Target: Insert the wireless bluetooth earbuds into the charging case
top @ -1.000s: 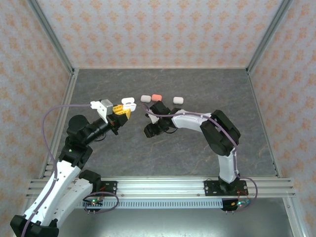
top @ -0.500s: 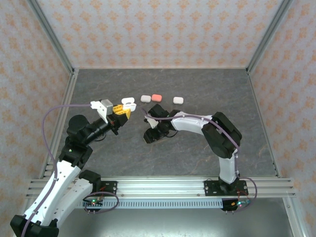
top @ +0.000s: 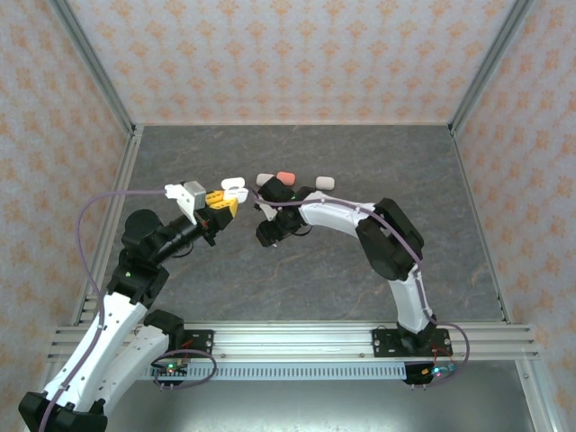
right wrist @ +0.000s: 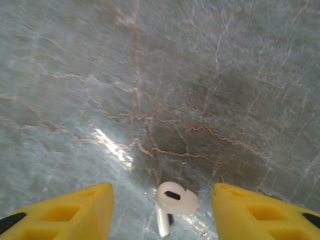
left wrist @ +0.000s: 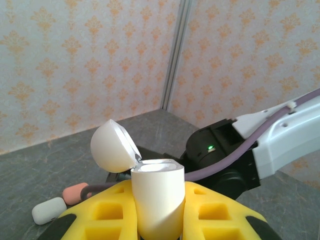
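In the right wrist view, the right gripper [right wrist: 161, 212] is seen with its yellow jaws set moderately apart, and nothing is gripped between them. A white stemmed earbud [right wrist: 176, 199] is found in the gap, lying on the grey marbled table [right wrist: 200, 75], clear of both fingers.

In the left wrist view, the left gripper [left wrist: 159, 215] is seen closed on a white charging case [left wrist: 156, 190]. The case is held upright between the yellow fingers, with its lid [left wrist: 112, 146] flipped open to the left. Whether anything sits inside it cannot be told. Behind it the right arm [left wrist: 280, 142] is seen low over the table, and a coral case [left wrist: 75, 192] and a white case [left wrist: 48, 210] are laid side by side at lower left.

In the top external view, the held case is raised left of centre, near the right arm's wrist. A third case [top: 324, 183] is set further right in the same row.
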`<act>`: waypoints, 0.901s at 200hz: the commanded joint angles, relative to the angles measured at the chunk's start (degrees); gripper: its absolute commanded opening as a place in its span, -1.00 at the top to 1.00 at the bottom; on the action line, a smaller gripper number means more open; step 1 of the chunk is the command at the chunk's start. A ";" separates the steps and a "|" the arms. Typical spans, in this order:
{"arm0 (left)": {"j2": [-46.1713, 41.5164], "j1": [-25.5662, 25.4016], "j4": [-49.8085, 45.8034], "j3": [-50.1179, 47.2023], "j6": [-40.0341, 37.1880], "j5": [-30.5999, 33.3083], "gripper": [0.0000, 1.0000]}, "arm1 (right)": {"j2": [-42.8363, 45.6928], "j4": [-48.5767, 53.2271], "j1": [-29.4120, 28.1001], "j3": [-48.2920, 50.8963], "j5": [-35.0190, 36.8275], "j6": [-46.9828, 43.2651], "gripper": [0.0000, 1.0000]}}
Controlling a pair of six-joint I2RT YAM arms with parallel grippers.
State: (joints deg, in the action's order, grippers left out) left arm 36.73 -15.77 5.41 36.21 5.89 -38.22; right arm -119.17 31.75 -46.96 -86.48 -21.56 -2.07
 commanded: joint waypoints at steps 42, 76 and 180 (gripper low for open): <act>-0.61 -0.49 0.45 1.15 -1.12 1.39 0.96 | -3.24 3.93 -1.20 -1.53 3.02 -2.00 0.03; -0.48 -0.40 0.31 1.21 -1.14 1.37 0.97 | -4.41 3.56 -1.20 -1.87 2.40 -1.67 0.24; 0.42 -0.49 5.69 -0.58 2.53 2.10 0.97 | 14.40 -7.65 -0.21 8.03 2.92 2.75 0.46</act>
State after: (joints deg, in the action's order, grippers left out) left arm 36.88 -15.77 5.67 36.18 6.39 -37.10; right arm -113.93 29.78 -47.46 -79.83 -19.40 -1.74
